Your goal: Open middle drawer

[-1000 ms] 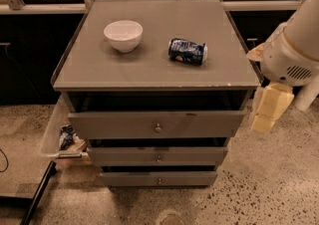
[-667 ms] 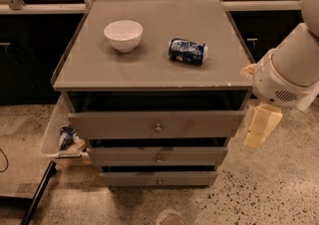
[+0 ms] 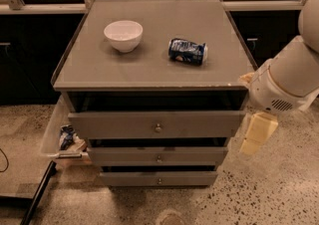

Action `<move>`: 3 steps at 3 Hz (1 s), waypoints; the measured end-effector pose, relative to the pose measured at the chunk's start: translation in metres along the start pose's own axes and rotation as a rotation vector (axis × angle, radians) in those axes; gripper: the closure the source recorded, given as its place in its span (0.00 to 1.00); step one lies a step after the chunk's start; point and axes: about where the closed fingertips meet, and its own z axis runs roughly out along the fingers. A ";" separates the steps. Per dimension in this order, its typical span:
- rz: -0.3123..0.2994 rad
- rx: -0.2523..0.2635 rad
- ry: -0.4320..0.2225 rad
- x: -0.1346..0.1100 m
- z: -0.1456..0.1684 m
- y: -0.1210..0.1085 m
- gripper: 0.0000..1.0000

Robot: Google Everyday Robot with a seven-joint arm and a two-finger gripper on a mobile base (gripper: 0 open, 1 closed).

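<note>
Cabinet surface (image 3: pixel 149 67): smooth matt grey, faint sheen. Middle drawer (image 3: pixel 124 156): same matt grey front, with a small shiny metal knob (image 3: pixel 159 159). Bowl (image 3: pixel 123 35): white, glossy, ceramic look. Drink can (image 3: pixel 187 51): dented metal, glossy blue print. Gripper (image 3: pixel 257 133), just right of the drawer fronts: cream matt plastic. Arm shell (image 3: pixel 289 77): smooth white plastic. Floor (image 3: pixel 269 191): speckled stone, polished.

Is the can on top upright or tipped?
Tipped: the can lies on its side on the cabinet. The gripper hangs low, right of the cabinet.

No legible txt or nos. anywhere
</note>
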 end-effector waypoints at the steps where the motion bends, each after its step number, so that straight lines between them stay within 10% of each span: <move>1: 0.044 -0.051 -0.042 0.009 0.044 0.016 0.00; 3: 0.081 -0.154 -0.068 0.038 0.142 0.044 0.00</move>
